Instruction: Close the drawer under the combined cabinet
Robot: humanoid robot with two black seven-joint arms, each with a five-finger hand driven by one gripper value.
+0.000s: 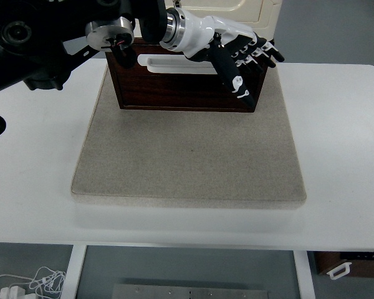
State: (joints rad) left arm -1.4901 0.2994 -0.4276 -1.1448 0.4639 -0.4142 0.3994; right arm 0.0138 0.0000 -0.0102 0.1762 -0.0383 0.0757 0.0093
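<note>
A dark brown wooden drawer [181, 93] with a white handle [174, 64] sits shut under a cream cabinet [255, 12] at the top middle. My left arm reaches in from the upper left. Its white and black hand [252, 68] lies over the drawer's right end. The fingers [265, 51] are stretched out along the drawer's upper right edge, and the thumb [240, 84] points down across the front panel. The hand is open and holds nothing. It hides the right end of the handle. My right arm does not show.
The drawer and cabinet stand at the far edge of a beige mat [187, 156] on a white table [343, 156]. White cables [31, 283] lie on the floor at the bottom left. A brown box [355, 265] shows at the bottom right.
</note>
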